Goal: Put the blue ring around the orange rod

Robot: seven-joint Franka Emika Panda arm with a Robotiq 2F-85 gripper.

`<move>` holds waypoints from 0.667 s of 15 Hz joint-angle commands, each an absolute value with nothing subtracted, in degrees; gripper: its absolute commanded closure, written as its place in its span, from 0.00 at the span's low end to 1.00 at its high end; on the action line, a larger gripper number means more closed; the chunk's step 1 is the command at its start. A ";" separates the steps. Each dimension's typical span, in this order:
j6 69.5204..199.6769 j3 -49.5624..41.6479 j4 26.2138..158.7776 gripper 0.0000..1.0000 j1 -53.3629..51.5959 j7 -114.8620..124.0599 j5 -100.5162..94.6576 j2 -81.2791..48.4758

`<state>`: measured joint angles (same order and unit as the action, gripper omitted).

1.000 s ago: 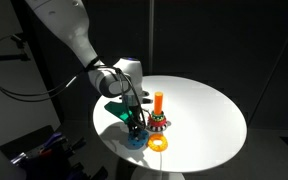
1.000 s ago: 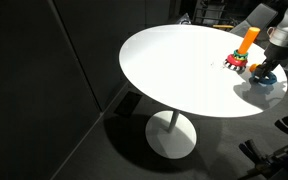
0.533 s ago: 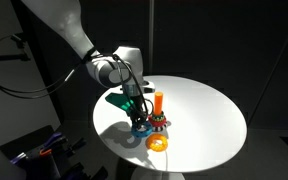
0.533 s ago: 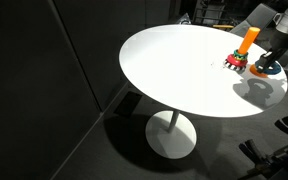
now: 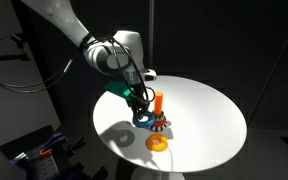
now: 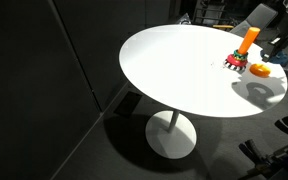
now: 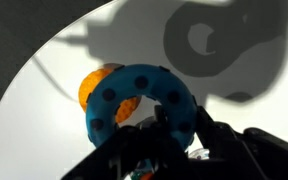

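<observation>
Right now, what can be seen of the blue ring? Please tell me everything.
The blue ring is a flat, light-blue ring that looks like plastic, with a round centre hole and small dark spots on its face. The gripper pinches its rim and holds it above the white table, where its shadow falls well apart from it. In an exterior view it hangs beside the orange rod, not yet over it. Nothing else touches it.

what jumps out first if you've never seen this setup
The blue ring fills the wrist view, held in the jaws above the white round table, with its shadow falling on the tabletop. In an exterior view the orange rod stands upright right beside it, and a yellow-orange ring lies flat on the table nearby.
</observation>
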<state>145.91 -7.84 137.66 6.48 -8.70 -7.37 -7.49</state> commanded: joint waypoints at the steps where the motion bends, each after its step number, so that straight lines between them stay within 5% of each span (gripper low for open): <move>1: 141.37 -7.54 135.51 0.89 7.10 -9.10 -5.96 -4.95; 10: 133.00 -7.46 126.98 0.89 7.47 -10.52 -0.90 -4.35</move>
<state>136.75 -7.84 130.07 6.84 -9.21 -2.67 -5.32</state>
